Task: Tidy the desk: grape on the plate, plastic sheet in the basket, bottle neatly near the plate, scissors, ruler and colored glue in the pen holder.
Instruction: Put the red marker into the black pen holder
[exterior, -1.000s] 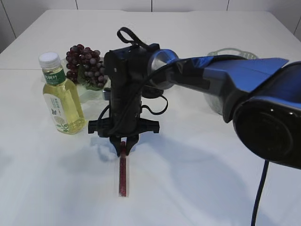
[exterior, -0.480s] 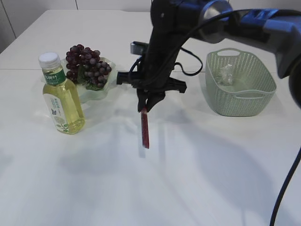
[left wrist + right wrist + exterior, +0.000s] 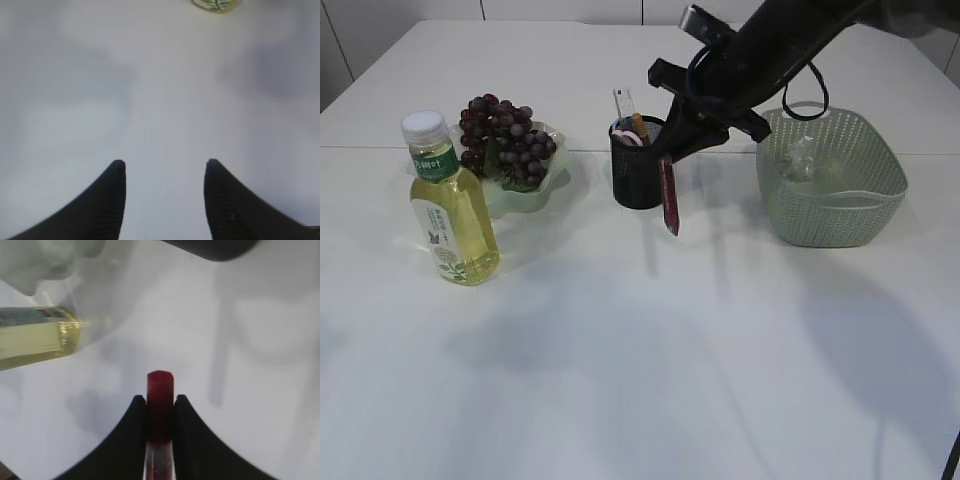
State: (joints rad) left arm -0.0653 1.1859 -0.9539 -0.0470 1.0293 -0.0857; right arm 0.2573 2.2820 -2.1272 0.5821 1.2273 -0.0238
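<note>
In the exterior view my right gripper (image 3: 669, 156) is shut on the top of a red colored glue tube (image 3: 668, 203), which hangs just right of the black mesh pen holder (image 3: 636, 178). The ruler (image 3: 623, 104) and other handles stick up out of the holder. The right wrist view shows the glue's red end (image 3: 160, 388) pinched between the fingers of that gripper (image 3: 160, 400). Grapes (image 3: 503, 135) lie on the pale plate (image 3: 546, 185). The bottle (image 3: 448, 205) stands upright beside it. My left gripper (image 3: 165, 164) is open over bare table.
A green basket (image 3: 832, 195) at the right holds a crumpled plastic sheet (image 3: 800, 155). The bottle's side (image 3: 35, 337) shows at the left of the right wrist view, and its base (image 3: 216, 4) at the top edge of the left wrist view.
My right gripper has lifted the glue off the front of the table and carried it back and to the right, up beside the pen holder.
</note>
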